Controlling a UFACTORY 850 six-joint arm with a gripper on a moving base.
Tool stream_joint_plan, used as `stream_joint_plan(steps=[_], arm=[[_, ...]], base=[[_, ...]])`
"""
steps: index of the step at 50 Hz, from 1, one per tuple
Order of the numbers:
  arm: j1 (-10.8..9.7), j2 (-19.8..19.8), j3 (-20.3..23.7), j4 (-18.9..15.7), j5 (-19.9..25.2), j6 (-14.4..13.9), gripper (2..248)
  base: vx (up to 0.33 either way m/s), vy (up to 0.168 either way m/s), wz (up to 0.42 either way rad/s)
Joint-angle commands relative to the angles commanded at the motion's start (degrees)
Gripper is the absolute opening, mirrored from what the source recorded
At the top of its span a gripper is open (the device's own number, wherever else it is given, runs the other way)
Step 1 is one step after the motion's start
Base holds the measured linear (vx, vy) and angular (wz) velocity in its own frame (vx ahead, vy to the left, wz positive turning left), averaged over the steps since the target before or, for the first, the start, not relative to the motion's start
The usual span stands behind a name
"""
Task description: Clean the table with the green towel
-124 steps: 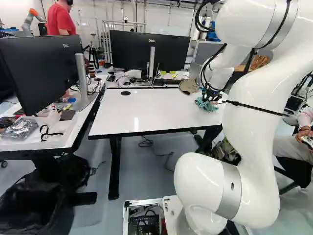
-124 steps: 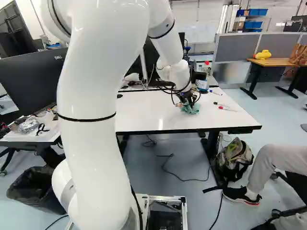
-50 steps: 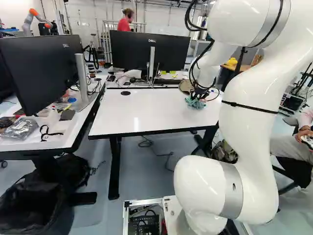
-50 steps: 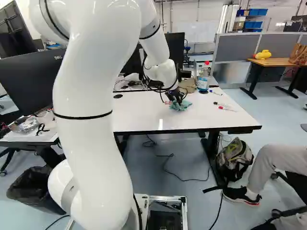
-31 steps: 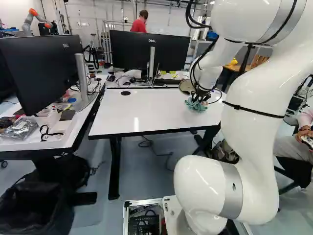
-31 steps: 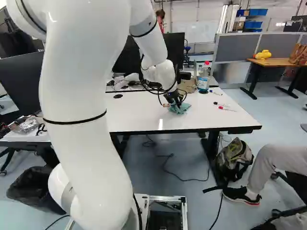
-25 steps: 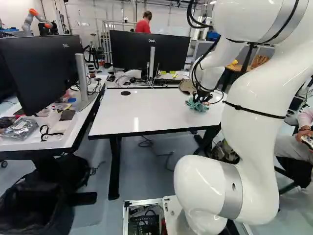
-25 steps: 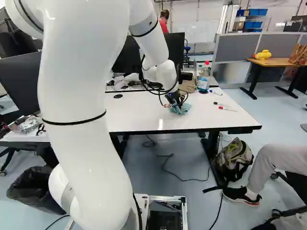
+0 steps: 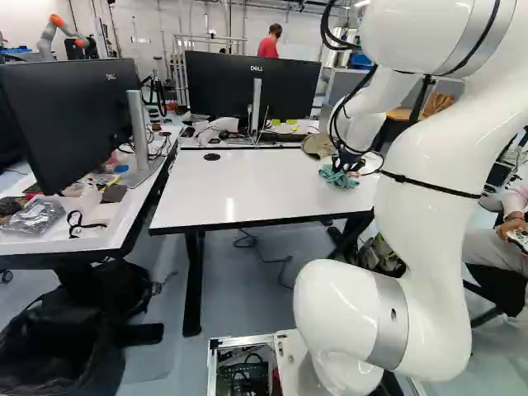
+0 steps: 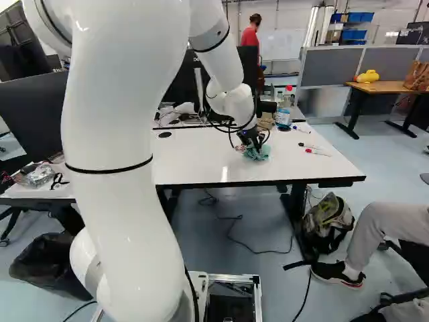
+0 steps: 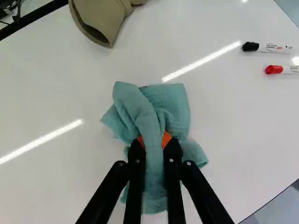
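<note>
Towel (image 11: 149,112) and gripper (image 10: 253,141) have shifted together a little to the right in both base views since half a second ago, the arm swinging with them while the base has stayed put. Close in, the wrist view shows the gripper (image 11: 154,143) closed on a thick, bunched fold of the green towel, its two fingers a little way apart with the cloth pinched between their orange pads (image 11: 167,139). Loose folds spread ahead of the fingers and out to both sides, lying crumpled on the white surface (image 9: 256,186); more cloth hangs back beneath them. Ahead of the towel, apart from it, sits a beige cap (image 11: 100,21) near the far edge of the surface. Off to the right of the towel in the right base view lie two markers near each other, a black-capped marker (image 11: 266,47) and a red-capped marker (image 11: 280,69). Near the far edge there stands a clear bottle (image 10: 284,115) with a blue label. Over at the left of the surface is a round black disc (image 9: 212,157). Beyond the surface stands a black monitor (image 9: 247,87), and on the floor by its right leg in the right base view slumps a backpack (image 10: 328,220).
</note>
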Motion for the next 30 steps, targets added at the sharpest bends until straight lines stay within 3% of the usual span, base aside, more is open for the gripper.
stream_joint_plan(steps=[11, 30], arm=[[0.2, 1.2, 0.4, 0.0, 0.0, 0.0, 50], [2.9, 6.8, 4.0, 0.0, 0.0, 0.0, 50]], base=[[0.0, 0.0, 0.0], [0.0, 0.0, 0.0]])
